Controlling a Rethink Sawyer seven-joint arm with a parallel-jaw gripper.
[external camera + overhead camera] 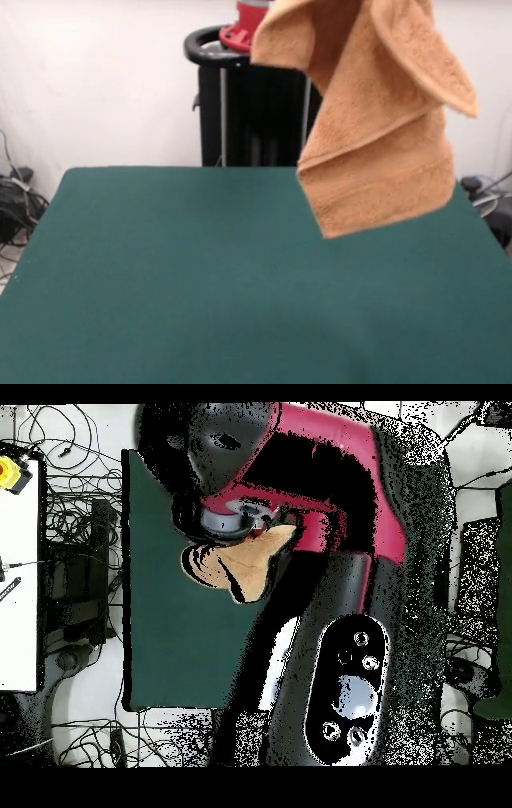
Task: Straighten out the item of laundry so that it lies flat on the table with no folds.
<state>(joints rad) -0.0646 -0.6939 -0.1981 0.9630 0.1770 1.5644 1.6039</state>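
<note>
The towel (376, 120) is hanging high above the table (200, 272), well clear of the green top, with its lower banded edge dangling free and not touching the felt. It is drooping in loose folds, one flap curling off toward the pedestal side and another corner jutting out on the opposite side. In the overhead view the towel (250, 562) is showing as a small tan bunch under the red and black arm (330, 484), over the table (170, 634).

The gripper itself is above the front view's top edge, but from overhead it is showing at the towel, beneath the arm, closed on the cloth. It is surely holding the cloth, judging by how it is hanging.

The risk from here, as I judge it: lowering this bunched cloth straight down is likely to pile it onto itself, trapping those flaps underneath. It is also hanging near the table's side edge, so a release could drape part over the rim.
</note>
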